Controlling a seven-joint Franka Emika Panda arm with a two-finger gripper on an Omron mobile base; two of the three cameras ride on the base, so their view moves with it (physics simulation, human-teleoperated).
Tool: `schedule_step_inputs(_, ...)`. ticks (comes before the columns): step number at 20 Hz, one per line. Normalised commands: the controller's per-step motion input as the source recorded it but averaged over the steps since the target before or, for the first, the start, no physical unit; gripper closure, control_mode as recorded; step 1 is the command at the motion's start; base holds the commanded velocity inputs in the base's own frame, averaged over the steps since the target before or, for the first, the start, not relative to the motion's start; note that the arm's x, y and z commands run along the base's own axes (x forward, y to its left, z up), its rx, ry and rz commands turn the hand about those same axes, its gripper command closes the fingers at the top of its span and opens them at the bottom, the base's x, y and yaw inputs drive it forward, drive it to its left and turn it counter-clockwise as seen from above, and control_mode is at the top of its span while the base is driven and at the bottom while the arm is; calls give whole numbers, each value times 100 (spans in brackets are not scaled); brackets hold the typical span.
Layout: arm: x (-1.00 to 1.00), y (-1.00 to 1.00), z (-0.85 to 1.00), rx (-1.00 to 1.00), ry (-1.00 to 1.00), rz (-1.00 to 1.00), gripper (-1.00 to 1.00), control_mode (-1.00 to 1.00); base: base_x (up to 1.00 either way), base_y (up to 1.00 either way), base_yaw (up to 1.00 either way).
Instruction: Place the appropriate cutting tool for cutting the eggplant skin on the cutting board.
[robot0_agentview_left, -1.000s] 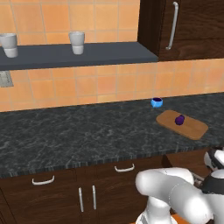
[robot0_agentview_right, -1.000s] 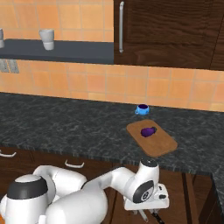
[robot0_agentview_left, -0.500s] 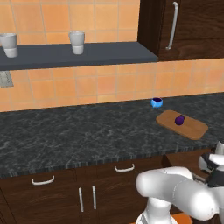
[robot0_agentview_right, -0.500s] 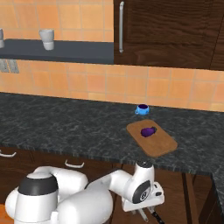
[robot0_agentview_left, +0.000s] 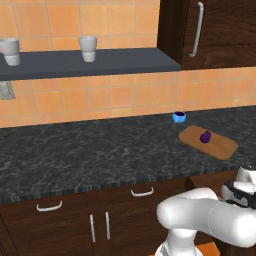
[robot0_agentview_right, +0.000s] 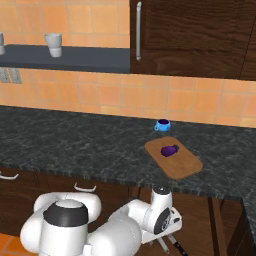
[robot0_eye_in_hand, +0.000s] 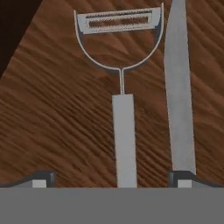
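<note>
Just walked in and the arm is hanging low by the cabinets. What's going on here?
The robot is going for a tool. Its open gripper hangs over a wooden surface with a peeler lying centred between the fingertips and a knife beside it; nothing is gripped. Up on the counter, the eggplant sits on the cutting board, near a small blue bowl.

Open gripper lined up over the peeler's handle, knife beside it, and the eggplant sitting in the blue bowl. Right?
Not quite. The eggplant lies on the cutting board, apart from the blue bowl; the right base view shows it. The open gripper, peeler and knife are as stated.
</note>
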Motion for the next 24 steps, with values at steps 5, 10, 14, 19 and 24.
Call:
schedule_step_inputs(5,17,10,-44,3,1,13,-100,-100,0,0,0)
schedule_step_inputs(10,11,12,-44,3,2,11,-100,-100,0,0,0)
schedule_step_inputs(14,3,24,-51,1,4,10,100,-100,0,0,0)
schedule_step_inputs(19,-2,24,-29,1,1,7,100,-100,0,0,0)
schedule_step_inputs(24,-7,12,17,2,0,5,100,-100,0,0,0)
